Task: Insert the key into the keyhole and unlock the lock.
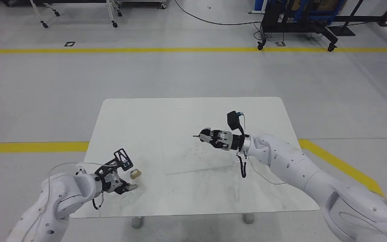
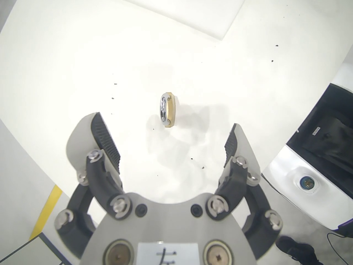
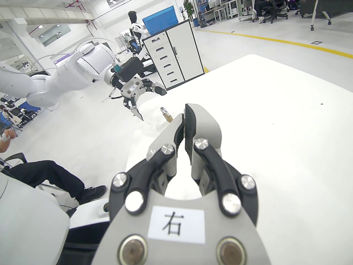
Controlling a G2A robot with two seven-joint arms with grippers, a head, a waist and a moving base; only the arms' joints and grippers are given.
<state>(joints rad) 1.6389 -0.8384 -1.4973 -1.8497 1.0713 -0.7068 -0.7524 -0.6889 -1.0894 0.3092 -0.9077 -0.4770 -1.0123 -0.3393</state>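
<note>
A small brass padlock [image 1: 136, 173] with a silver shackle stands on edge near the front left of the white table [image 1: 181, 121]. My left gripper [image 1: 128, 180] hovers just short of it, open, and the padlock [image 2: 168, 110] sits a little beyond the line between its fingertips, touching neither. My right gripper [image 1: 202, 136] is held above the table's middle, its fingers [image 3: 190, 122] pressed together. In the top view a thin dark tip, the key [image 1: 195, 137], pokes out past them. From the right wrist the padlock [image 3: 166, 114] and the open left gripper [image 3: 151, 103] show farther off.
The table's front edge [image 1: 193, 213] runs close behind the left gripper. A few dark specks [image 2: 274, 53] dot the tabletop. A white drawer cabinet [image 3: 176, 53] stands on the floor beyond the table's left side.
</note>
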